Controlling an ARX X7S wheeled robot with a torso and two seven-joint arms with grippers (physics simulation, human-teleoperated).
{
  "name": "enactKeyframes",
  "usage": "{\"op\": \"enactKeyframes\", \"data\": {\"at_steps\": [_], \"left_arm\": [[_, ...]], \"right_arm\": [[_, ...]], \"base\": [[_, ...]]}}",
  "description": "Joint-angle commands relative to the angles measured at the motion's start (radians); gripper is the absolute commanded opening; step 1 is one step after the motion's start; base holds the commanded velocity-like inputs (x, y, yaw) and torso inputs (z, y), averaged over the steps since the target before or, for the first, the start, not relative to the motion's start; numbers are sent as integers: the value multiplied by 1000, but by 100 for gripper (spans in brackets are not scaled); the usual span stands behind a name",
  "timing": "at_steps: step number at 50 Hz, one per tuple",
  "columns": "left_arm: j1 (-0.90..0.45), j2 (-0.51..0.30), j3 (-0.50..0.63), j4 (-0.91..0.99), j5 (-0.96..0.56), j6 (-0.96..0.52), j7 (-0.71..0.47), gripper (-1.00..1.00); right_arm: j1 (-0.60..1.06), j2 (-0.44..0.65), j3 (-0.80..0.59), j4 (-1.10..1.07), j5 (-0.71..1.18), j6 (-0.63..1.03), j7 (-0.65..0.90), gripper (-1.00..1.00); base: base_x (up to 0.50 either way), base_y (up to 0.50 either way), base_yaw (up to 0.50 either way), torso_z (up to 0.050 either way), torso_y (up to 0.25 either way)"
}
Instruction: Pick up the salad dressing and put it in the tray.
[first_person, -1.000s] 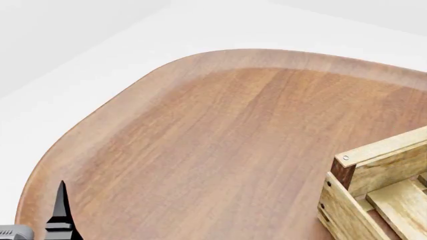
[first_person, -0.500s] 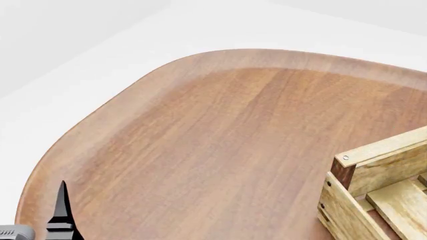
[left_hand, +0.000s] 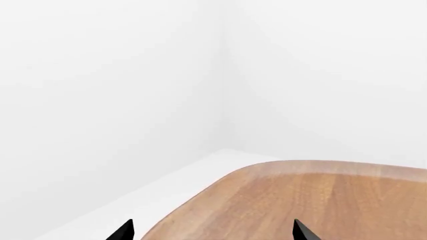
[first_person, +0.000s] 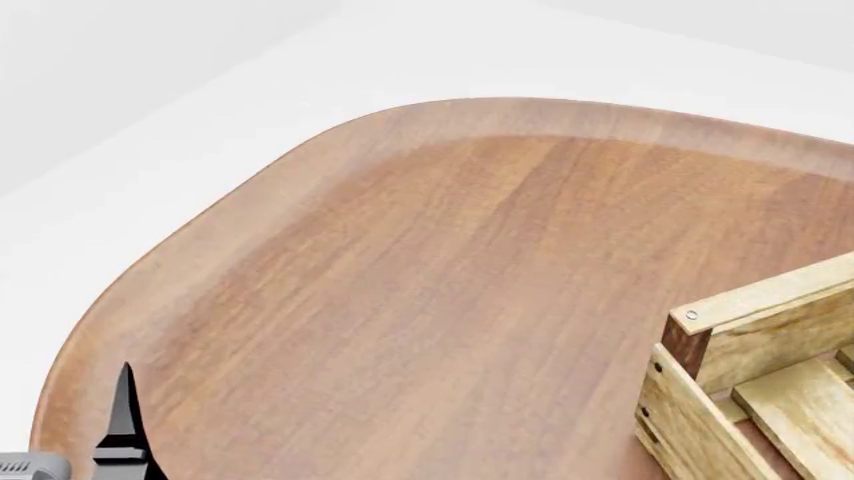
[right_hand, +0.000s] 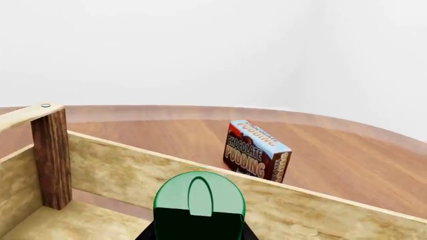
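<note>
Salad dressing (right_hand: 199, 200): green cap and dark body fill the near foreground of the right wrist view, seen above the tray (right_hand: 133, 175) interior, inside its light-wood wall. Right gripper apparently clamped on bottle; fingers hidden behind it, so grip inferred only. Chocolate pudding box (right_hand: 257, 150) upright on wooden table (first_person: 441, 290) beyond tray's far wall, apart from it. Left gripper (left_hand: 212, 231): two black fingertips (left_hand: 123, 231) spread apart, nothing between, near table's rounded edge. Head view: tray corner post at lower right.
</note>
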Motion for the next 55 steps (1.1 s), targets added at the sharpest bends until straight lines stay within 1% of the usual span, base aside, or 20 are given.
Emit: {"op": "enactKeyframes", "data": {"at_steps": [1, 8, 49, 50, 55], "left_arm": [[-1, -1, 3, -2, 0, 2, -2, 100], [-2, -2, 4, -3, -1, 3, -3, 100], [-8, -13, 13, 6, -5, -2, -13, 100], [-8, -12, 13, 5, -5, -1, -13, 100], [-8, -13, 15, 4, -6, 1, -14, 100]], "right_arm": [[69, -3, -10, 205, -51, -154, -19, -100], [128, -10, -17, 385, -68, -278, -19, -100], [71, -47, 133, 392, -152, -267, -40, -100], [73, -47, 134, 392, -156, -265, -39, 100], [82, -45, 139, 392, -164, -257, -57, 100]], "base": [[0, 0, 0, 0, 0], [0, 0, 0, 0, 1], [0, 0, 0, 0, 0], [0, 0, 0, 0, 0], [0, 0, 0, 0, 0]]}}
